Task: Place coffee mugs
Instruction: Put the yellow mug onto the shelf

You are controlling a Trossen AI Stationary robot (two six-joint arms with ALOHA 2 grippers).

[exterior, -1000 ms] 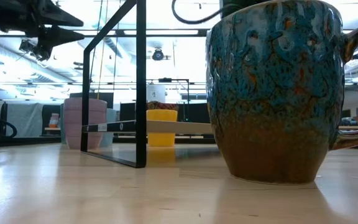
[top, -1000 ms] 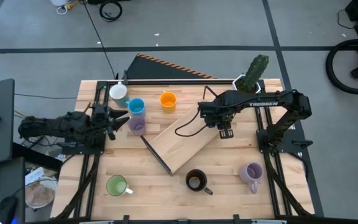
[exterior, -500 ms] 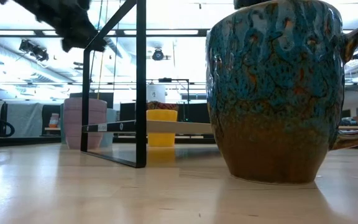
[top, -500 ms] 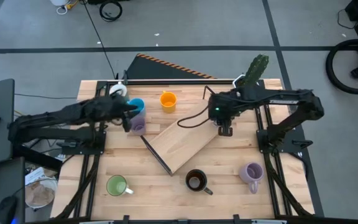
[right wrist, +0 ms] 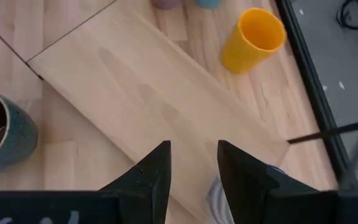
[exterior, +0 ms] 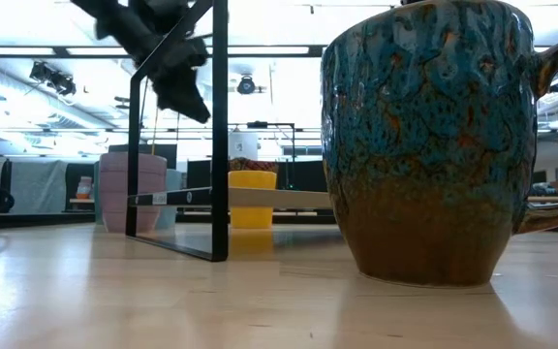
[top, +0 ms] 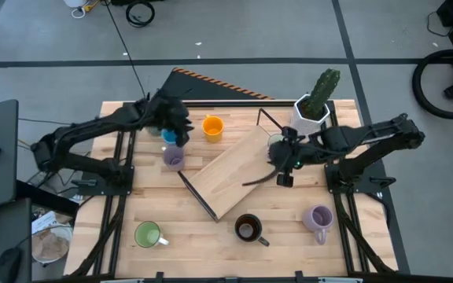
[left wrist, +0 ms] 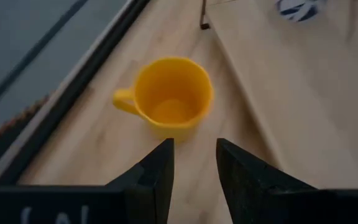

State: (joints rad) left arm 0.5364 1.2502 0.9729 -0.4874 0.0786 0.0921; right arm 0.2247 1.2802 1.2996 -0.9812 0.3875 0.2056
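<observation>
An orange mug (left wrist: 169, 99) stands upright near the table's far edge, just ahead of my left gripper (left wrist: 194, 155), which hovers above the table, open, with nothing between its fingers. That gripper (top: 183, 126) covers part of a blue mug (top: 169, 138); a lilac mug (top: 173, 159) stands beside it. My right gripper (right wrist: 193, 163) hangs open and holds nothing over the far right end of a tilted wooden board (top: 230, 169). A silvery-white mug (right wrist: 219, 193) shows partly below its fingers. Green (top: 148, 234), dark brown (top: 248, 228) and purple (top: 318, 220) mugs stand near the front edge.
The board rests in a thin black frame (exterior: 219, 126) across the table's middle. A white pot with a cactus (top: 314, 101) stands at the far right. In the low view the dark mug (exterior: 424, 145) fills the foreground, and my left gripper (exterior: 177, 78) hangs high.
My left gripper has swung from the table's left edge toward the far edge and to the right, passing over the blue mug toward the orange mug. My right arm has risen, its gripper staying over the board's far right end.
</observation>
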